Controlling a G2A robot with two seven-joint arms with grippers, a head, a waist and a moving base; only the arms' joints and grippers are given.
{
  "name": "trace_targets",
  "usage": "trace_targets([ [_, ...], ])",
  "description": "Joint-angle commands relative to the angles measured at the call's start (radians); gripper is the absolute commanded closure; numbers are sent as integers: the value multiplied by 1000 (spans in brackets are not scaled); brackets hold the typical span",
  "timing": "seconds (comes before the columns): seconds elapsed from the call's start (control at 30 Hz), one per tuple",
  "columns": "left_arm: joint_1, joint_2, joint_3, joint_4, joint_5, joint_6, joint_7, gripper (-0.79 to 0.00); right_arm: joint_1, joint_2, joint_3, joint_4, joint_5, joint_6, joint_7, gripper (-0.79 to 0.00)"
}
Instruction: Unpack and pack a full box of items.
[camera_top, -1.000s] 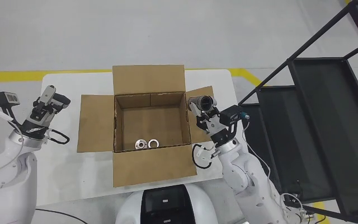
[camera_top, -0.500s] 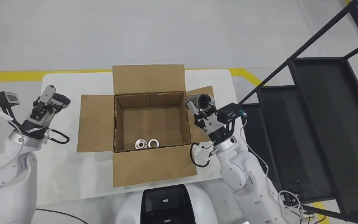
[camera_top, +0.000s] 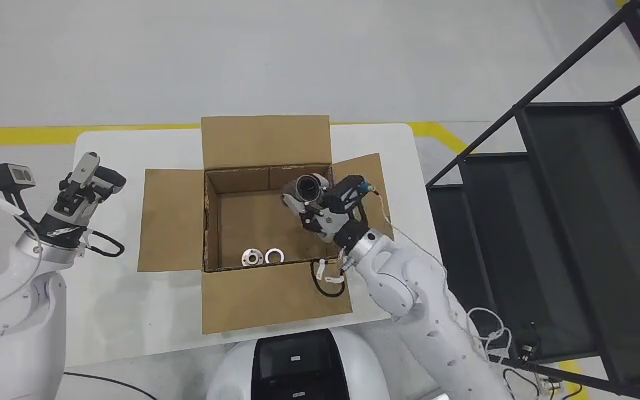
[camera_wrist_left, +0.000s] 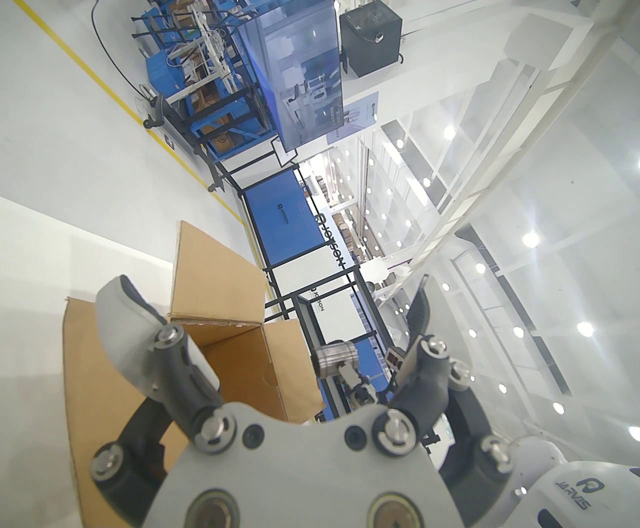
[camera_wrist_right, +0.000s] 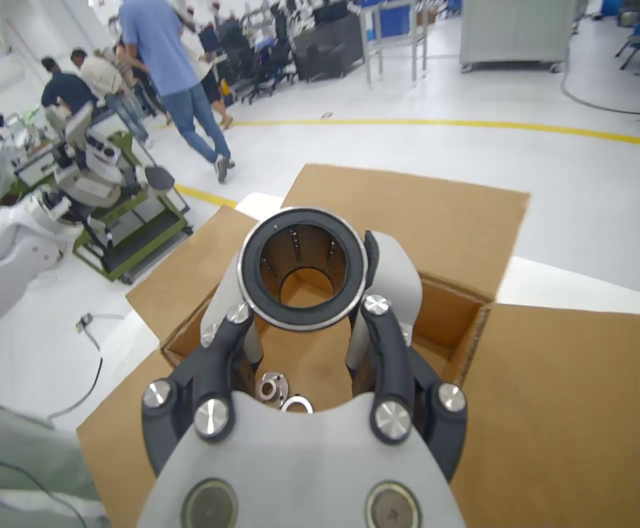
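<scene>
An open cardboard box (camera_top: 170, 220) stands in the middle of the white table, flaps spread. Two small metal rings (camera_top: 261, 257) lie on its floor near the front wall, seen also as metal rings (camera_wrist_right: 280, 392) in the right wrist view. My right gripper (camera_top: 312, 192) hangs over the box's right half, shut on a metal cylinder (camera_wrist_right: 303, 276) with a hollow bore and a black end ring. The same cylinder (camera_wrist_left: 334, 358) shows far off past the box (camera_wrist_left: 235, 320) in the left wrist view. My left gripper (camera_wrist_left: 270, 320) is open and empty, held left of the box at the table's left edge (camera_top: 85, 180).
The white table (camera_top: 390, 145) extends around the box on all sides. A dark metal shelf rack (camera_top: 540, 190) stands right of the table. Yellow floor tape (camera_top: 100, 130) runs behind it.
My right gripper has carried the cylinder leftward from beside the box's right flap to above the box's interior. The left arm has stayed still.
</scene>
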Motion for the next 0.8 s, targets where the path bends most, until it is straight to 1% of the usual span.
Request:
trace_targets([
  [0.0, 0, 0, 0, 0, 0, 0, 0, -785, 73, -7, -42, 72, -16, -6, 36, 0],
  [0.23, 0, 0, 0, 0, 0, 0, 0, -785, 236, -34, -160, 261, -33, -20, 86, 0],
  [0.3, 0, 0, 0, 0, 0, 0, 0, -785, 268, -40, -187, 297, -34, -29, 128, 0],
  [0.47, 0, 0, 0, 0, 0, 0, 0, -785, 316, -47, -213, 351, -46, -26, 194, 0],
  [0.6, 0, 0, 0, 0, 0, 0, 0, -785, 334, -49, -217, 361, -66, -10, 247, 0],
  [0.63, 0, 0, 0, 0, 0, 0, 0, -785, 338, -48, -217, 362, -75, -5, 261, -22],
  [0.67, 0, 0, 0, 0, 0, 0, 0, -785, 340, -49, -217, 362, -75, -1, 271, -148],
  [0.7, 0, 0, 0, 0, 0, 0, 0, -785, 343, -49, -217, 362, -78, 1, 285, -191],
  [0.73, 0, 0, 0, 0, 0, 0, 0, -785, 345, -49, -217, 364, -79, 5, 299, -289],
  [0.77, 0, 0, 0, 0, 0, 0, 0, -785, 347, -49, -217, 364, -77, 9, 313, -533],
])
